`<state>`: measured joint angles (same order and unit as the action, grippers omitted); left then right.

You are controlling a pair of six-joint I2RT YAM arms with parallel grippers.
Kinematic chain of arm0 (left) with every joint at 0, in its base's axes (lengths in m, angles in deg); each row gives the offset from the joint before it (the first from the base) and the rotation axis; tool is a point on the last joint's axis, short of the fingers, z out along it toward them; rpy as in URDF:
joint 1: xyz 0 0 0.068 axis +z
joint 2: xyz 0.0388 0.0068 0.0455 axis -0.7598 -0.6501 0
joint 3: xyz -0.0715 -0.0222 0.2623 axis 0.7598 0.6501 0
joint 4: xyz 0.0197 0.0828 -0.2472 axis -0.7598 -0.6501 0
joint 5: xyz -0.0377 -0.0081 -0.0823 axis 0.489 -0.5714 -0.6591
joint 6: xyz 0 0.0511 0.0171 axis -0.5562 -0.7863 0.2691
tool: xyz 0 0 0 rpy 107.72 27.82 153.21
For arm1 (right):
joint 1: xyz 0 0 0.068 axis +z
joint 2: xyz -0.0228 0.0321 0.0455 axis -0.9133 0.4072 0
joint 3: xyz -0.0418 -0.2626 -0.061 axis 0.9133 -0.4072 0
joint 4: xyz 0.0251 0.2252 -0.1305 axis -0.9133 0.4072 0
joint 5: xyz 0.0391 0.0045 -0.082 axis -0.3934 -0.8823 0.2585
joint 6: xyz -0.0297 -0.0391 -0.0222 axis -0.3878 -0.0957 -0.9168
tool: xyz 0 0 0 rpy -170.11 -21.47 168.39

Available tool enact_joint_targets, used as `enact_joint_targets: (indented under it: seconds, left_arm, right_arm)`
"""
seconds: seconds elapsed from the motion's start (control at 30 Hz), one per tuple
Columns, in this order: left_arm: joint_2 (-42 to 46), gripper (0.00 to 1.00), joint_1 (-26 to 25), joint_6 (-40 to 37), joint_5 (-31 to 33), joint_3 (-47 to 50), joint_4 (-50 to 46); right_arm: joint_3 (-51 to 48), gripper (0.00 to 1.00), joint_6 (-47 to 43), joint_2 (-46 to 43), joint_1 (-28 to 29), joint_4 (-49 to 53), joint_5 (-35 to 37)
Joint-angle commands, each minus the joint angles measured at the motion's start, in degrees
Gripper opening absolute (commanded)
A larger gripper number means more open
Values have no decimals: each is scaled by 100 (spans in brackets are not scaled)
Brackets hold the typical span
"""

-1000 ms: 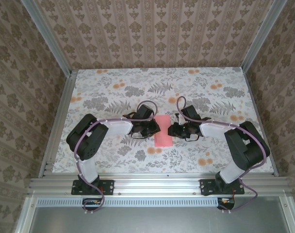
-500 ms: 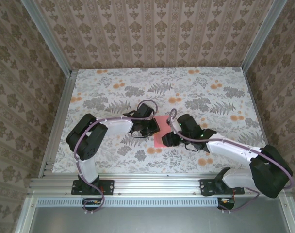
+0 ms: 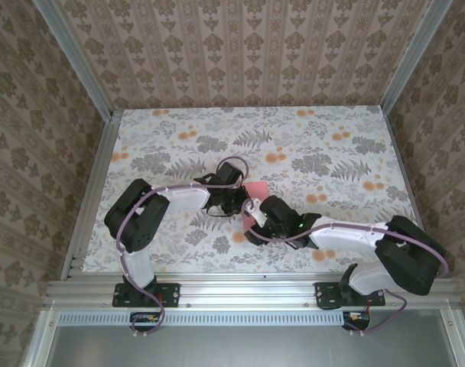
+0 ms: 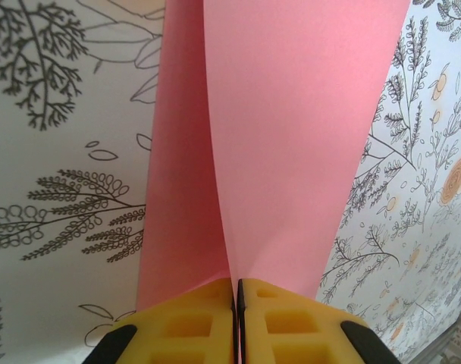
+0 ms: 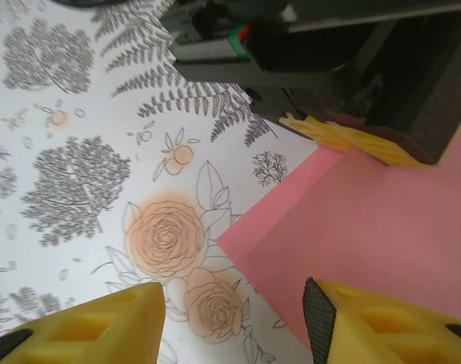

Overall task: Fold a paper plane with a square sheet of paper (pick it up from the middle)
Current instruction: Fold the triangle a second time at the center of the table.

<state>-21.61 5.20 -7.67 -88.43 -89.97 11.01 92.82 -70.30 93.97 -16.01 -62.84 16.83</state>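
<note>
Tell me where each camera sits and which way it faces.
Top external: above and behind the arms, looking down on the flowered table; both arms show.
Left wrist: on the left arm, looking along the left gripper, shut on the pink paper.
Right wrist: on the right arm, looking down past the open right gripper at the table.
Shared: both wrist views show the paper; the right one also shows the left gripper's fingers.

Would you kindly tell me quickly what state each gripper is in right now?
Left gripper: closed, pinching the folded pink paper.
Right gripper: open, holding nothing, by the paper's corner.
</note>
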Motion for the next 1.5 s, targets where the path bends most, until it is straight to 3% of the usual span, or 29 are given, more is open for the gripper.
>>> enact_joint_targets:
  seconds: [0.0,0.13,0.53,0.83,0.97,1.03,1.17,1.47]
  left_arm:
    - [137,11,24,-121,-80,-155,-212]
    - [150,11,22,-127,-65,-146,-239]
    - [128,12,22,-147,-90,-195,-270]
    - [229,15,26,-160,-40,-121,-265]
    - [315,20,22,-163,18,-70,-278]
    - [406,23,30,-180,101,-28,-319]
    - [713,38,56,-278,413,121,-481]
    - [1708,43,292,-207,1222,801,-924]
  right_arm:
    - [207,53,-335,305,128,-238,568]
    - [174,45,-401,356,144,-368,897]
    - [303,32,-402,374,144,-345,945]
    - [451,11,-205,428,145,-49,1102]
    - [454,1,-116,385,145,11,1086]
    - [500,0,-69,394,140,69,1061]
    - [562,0,88,398,132,118,1014]
    - [935,0,999,418,135,192,647]
